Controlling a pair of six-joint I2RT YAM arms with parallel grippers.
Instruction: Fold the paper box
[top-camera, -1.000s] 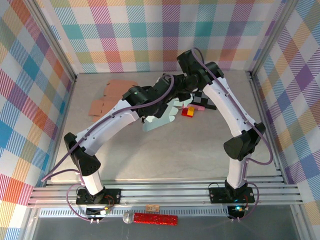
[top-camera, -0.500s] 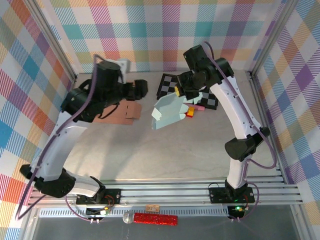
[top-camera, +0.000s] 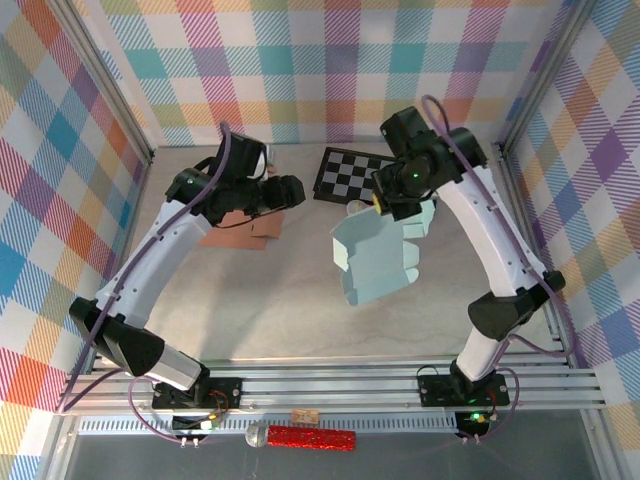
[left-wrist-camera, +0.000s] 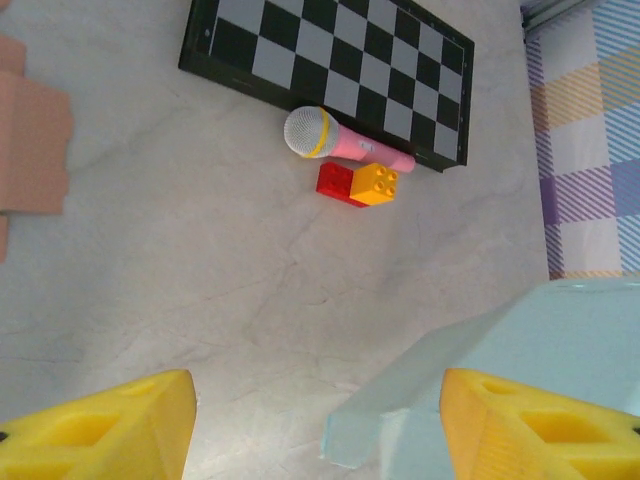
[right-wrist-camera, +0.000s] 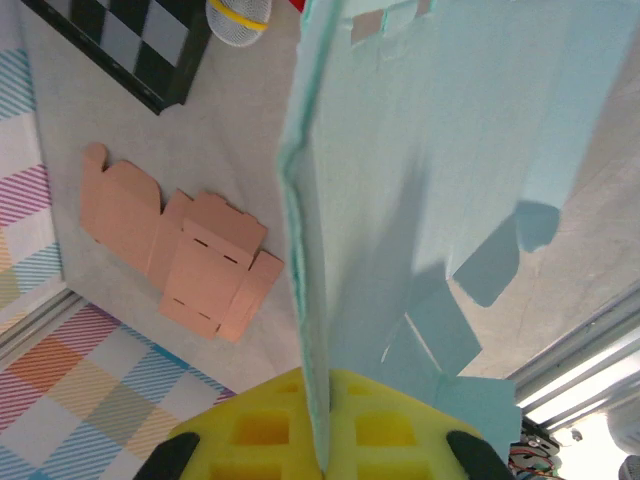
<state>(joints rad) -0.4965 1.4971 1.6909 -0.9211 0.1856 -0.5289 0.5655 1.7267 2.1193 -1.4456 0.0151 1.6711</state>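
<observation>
- The worktop is now open across its middle. A second ago both arms were bunched over the far centre, and the two arms now stand well apart.
- The paper box is a pale blue blank. It has come up off the far centre and now hangs over the middle of the worktop, towards the right edge. It is bent along a crease, its flaps are loose, and no walls have been formed yet.
- The right gripper is clamped tight on one edge of that blank and carries it alone. Its pads are pinched on the sheet, which runs away from them edge-on.
- A brown cardboard blank lies flat by the far-left corner and has not moved.
- A checkerboard sits at the far edge. The arms covered it before and it is now in plain view.
- The left gripper has swung away to just left of centre, to the right of the brown blank. Its jaws are spread wide with nothing between them.
- A pink microphone lies touching the checkerboard's near side.
- A red and an orange brick are joined together just beside the microphone.
- My reading is that the blank has been picked up and repositioned and most of the folding is still to do. With only one hold on a limp sheet, the left gripper will probably need to return and push a panel over along its crease.
</observation>
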